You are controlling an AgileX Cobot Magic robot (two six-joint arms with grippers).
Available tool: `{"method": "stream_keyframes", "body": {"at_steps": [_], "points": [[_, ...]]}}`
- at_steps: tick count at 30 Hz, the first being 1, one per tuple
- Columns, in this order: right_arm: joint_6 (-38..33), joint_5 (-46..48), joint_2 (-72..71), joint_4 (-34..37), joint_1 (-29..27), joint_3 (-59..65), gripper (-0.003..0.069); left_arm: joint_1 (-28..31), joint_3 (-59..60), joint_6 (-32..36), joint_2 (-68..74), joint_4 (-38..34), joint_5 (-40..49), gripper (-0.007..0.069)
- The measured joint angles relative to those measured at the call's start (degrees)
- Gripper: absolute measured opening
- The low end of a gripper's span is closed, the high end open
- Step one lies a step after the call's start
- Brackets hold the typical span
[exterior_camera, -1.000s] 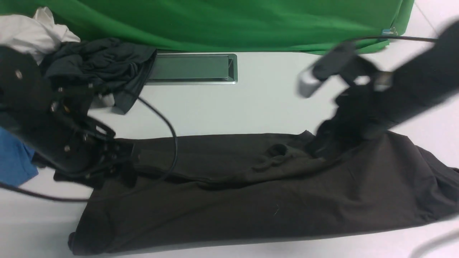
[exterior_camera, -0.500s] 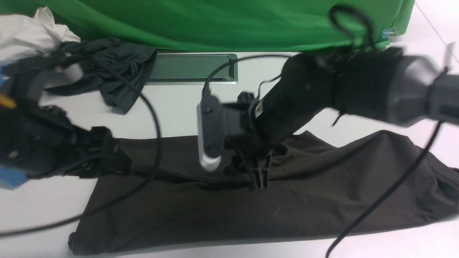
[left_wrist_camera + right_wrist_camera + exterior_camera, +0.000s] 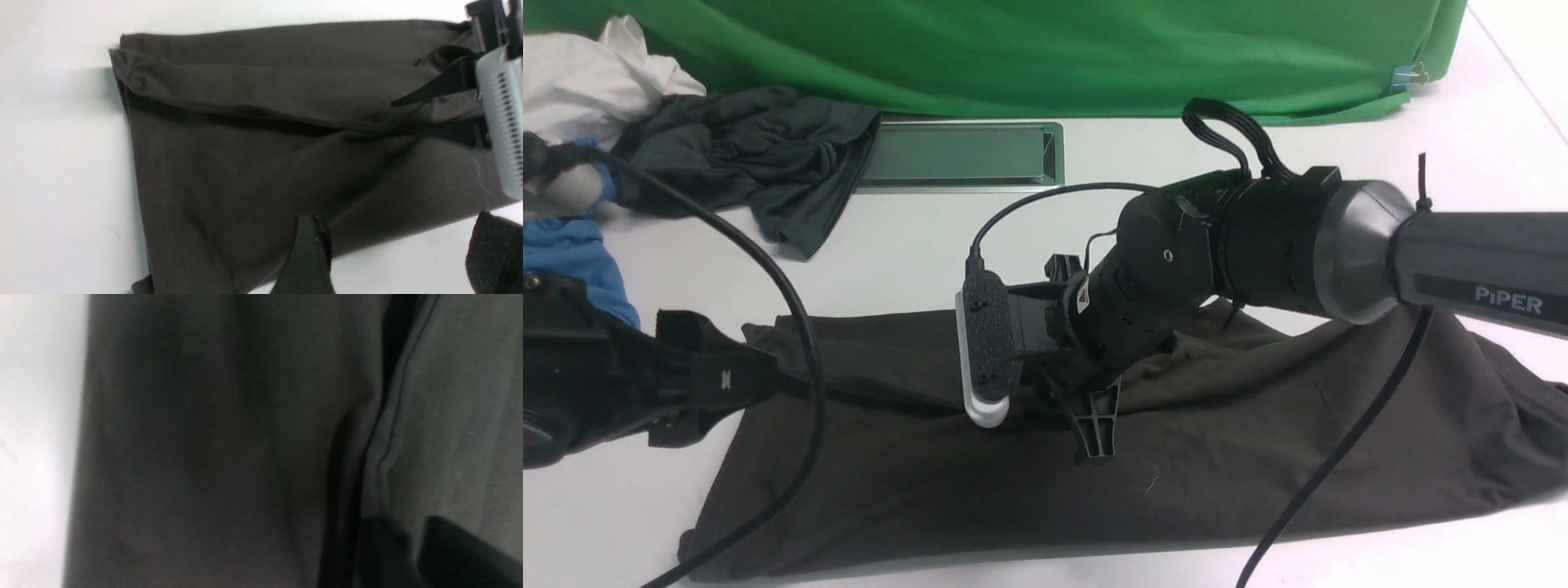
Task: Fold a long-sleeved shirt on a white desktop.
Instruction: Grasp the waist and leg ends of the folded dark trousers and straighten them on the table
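A big green cloth (image 3: 1045,49) hangs along the back, full of soft folds. A small clip (image 3: 1409,75) sits at its right corner. At the far left lies a crumpled white cloth (image 3: 596,73). A dark grey-green garment (image 3: 760,155) is bunched up beside it, touching it. A blue garment (image 3: 580,261) lies nearer, partly hidden.

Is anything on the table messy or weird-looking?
Yes. At the far left, a dark grey-green garment, a white cloth and a blue garment lie crumpled together, the grey-green one reaching the cable hatch. The long-sleeved shirt is folded into a long strip, but its right end is bunched and wrinkled.
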Motion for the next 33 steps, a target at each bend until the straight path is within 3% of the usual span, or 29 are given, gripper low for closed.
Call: {"method": "stream_keyframes", "body": {"at_steps": [2, 5, 15, 20, 27, 29, 33], "points": [[-0.06, -0.01, 0.0, -0.35, 0.0, 0.0, 0.0035, 0.0, 0.0, 0.0, 0.0, 0.39, -0.06, 0.0498], [0.0, -0.01, 0.0, -0.52, 0.0, 0.0, 0.0017, 0.0, 0.0, 0.0, 0.0, 1.27, -0.06, 0.0498], [4.52, -0.25, 0.0, -0.58, -2.72, -3.53, 0.0013, 0.0, 0.0, 0.0, 0.0, 2.0, -0.06, 0.0498], [4.18, -8.09, 0.26, -0.47, -7.64, -4.08, 0.0013, 0.0, 0.0, 0.0, 0.0, 2.0, -0.06, 0.0498], [5.65, -13.38, 2.78, 0.27, -9.21, -4.15, 0.0016, 0.0, 0.0, 0.0, 0.0, 2.0, -0.06, 0.0498], [7.51, -14.65, 3.04, 0.31, -9.21, -4.15, 0.0032, 0.0, 0.0, 0.0, 0.0, 2.0, -0.06, 0.0498], [12.08, -19.06, 2.15, 0.31, -9.21, -4.15, 0.0176, 0.0, 0.0, 0.0, 0.0, 2.0, -0.11, 0.0498]]}}
